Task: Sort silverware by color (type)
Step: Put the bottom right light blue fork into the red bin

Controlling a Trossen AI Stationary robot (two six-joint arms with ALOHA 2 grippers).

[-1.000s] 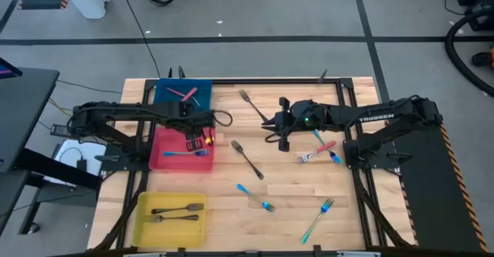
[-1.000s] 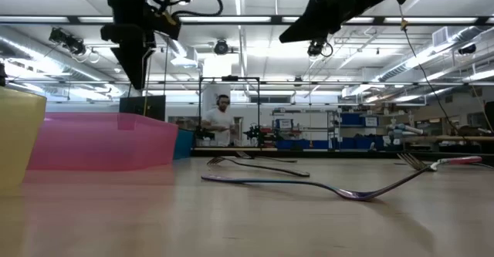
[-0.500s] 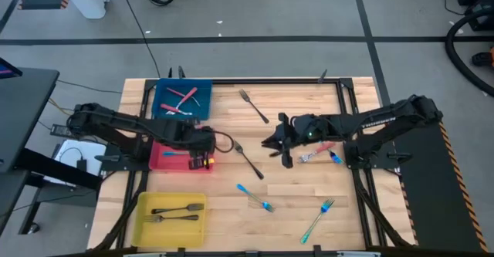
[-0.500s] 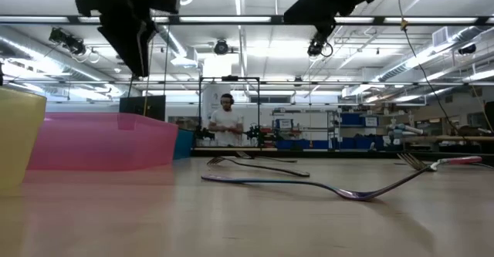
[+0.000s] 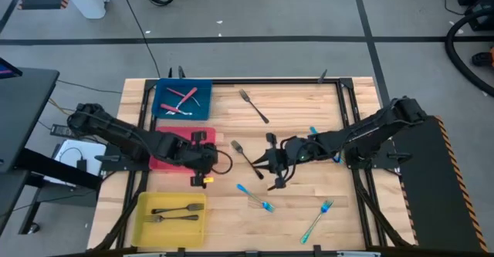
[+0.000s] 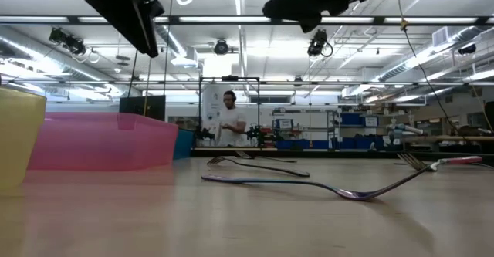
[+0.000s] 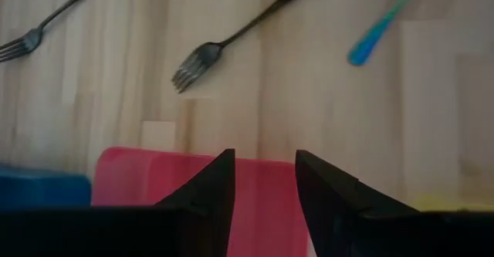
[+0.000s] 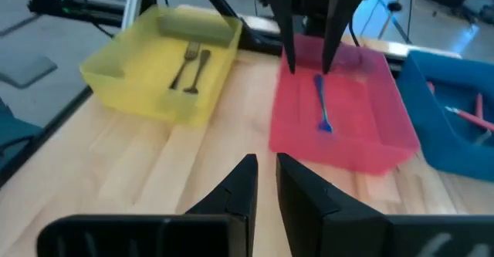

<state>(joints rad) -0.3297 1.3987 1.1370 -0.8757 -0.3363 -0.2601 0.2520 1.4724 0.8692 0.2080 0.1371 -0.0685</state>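
Note:
Both grippers hang above the table's middle with nothing in them. My left gripper (image 5: 207, 167) (image 7: 261, 172) stands open over the right rim of the pink bin (image 7: 154, 172). My right gripper (image 5: 261, 167) (image 8: 260, 172) faces it, its fingers a narrow gap apart, just right of a dark fork (image 5: 247, 158) (image 7: 231, 41) lying flat on the wood. One blue-handled fork (image 8: 323, 106) lies in the pink bin. Two dark forks (image 8: 189, 64) lie in the yellow bin (image 5: 171, 214). Red-handled forks (image 5: 184, 96) lie in the blue bin (image 5: 183, 99).
More forks lie loose on the wood: a dark one (image 5: 252, 104) at the far side, a blue-handled one (image 5: 255, 197) and a teal one (image 5: 318, 218) toward the near edge, and a red-handled one (image 6: 451, 162) at the right. A person (image 6: 230, 122) stands in the room behind.
My left gripper has swung from over the pink bin toward the table's near edge and a little right, tipping more level. My right gripper has swung toward the near edge and left, sinking slightly, and now hangs beside the middle dark fork. No fork has moved.

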